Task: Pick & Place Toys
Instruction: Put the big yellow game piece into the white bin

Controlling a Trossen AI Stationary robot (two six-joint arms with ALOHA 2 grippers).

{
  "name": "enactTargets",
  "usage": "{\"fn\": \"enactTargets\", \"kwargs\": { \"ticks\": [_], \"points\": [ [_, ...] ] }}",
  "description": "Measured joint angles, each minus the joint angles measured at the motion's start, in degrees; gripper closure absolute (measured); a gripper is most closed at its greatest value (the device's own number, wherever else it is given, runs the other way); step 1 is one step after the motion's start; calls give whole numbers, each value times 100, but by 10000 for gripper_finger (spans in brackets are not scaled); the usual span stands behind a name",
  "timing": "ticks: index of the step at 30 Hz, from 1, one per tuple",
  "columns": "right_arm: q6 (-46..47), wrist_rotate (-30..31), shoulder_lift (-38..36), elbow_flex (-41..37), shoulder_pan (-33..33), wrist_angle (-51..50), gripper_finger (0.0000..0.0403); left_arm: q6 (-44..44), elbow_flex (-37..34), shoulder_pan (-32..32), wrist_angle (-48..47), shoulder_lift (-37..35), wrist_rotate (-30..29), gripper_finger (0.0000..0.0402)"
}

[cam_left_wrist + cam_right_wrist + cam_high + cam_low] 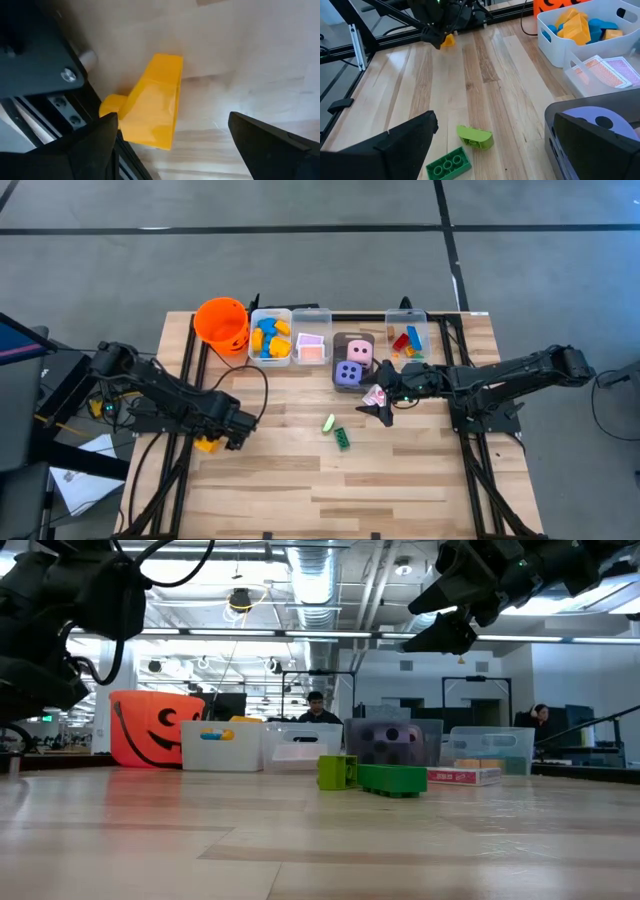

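Your left gripper (pixel 170 145) spread wide over yellow block (pixel 152 102) at table (pixel 280 480) edge; your right gripper (pixel 378 408) spread wide, holding nothing, above pink card (pixel 373 395).

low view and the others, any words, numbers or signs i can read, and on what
No readable words or numbers in any view.
Orange bucket: a black jack-o'-lantern face, no lettering.
Purple die: dark pips only.
Pink-and-white cards: a printed pattern, too small to read.
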Motion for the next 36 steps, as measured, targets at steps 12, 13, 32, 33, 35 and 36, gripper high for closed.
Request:
{"fn": "enactTargets", "kwargs": {
  "ticks": [12, 13, 32, 33, 35, 36],
  "points": [
    [-6, 0, 0, 0, 0, -4, 3, -40, 17, 0, 502, 631, 528, 31],
    [-7, 0, 0, 0, 1, -3, 3, -38, 15, 0, 526, 697, 568, 31],
    [-146, 0, 0, 0, 2, -17, 3, 30, 0, -4, 1532, 819, 633, 139],
    [-146, 0, 0, 0, 1, -18, 3, 30, 0, -4, 1586, 819, 626, 155],
    [-146, 0, 0, 0, 2, -22, 3, 30, 0, -4, 1695, 821, 625, 190],
    [-146, 0, 0, 0, 0, -22, 3, 30, 3, -4, 1750, 819, 628, 208]
  ]
}}
